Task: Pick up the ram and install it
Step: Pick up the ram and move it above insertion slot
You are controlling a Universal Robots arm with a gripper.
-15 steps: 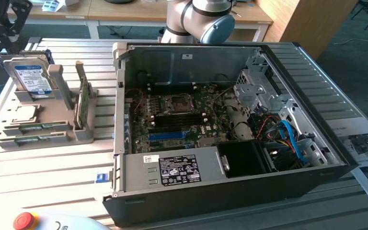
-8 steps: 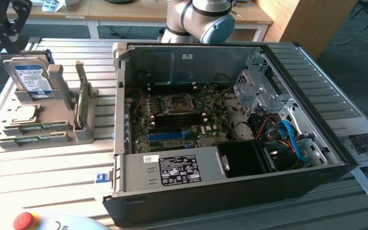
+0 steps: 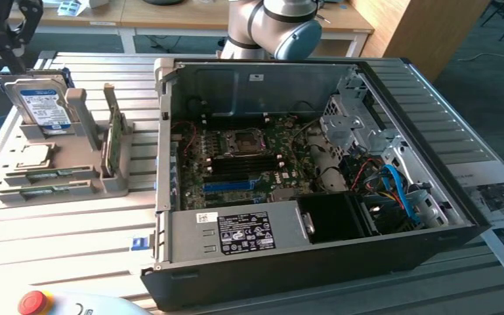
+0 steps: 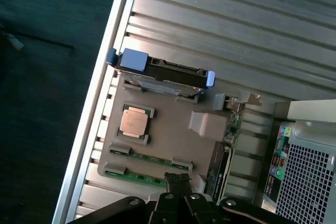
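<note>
Slatted metal table, loaded.
A grey tray and an open PC case are set on it, side by side.

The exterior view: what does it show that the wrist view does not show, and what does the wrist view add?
Exterior view: the inside of the open computer case, with motherboard, power supply and blue cables; also a red button.
Wrist view: the shut gripper, holding nothing, high above the table, and the case's rear ports.
Both: the grey holder with the hard drive, the processor, the two ram sticks standing on edge and the upright green card.
</note>
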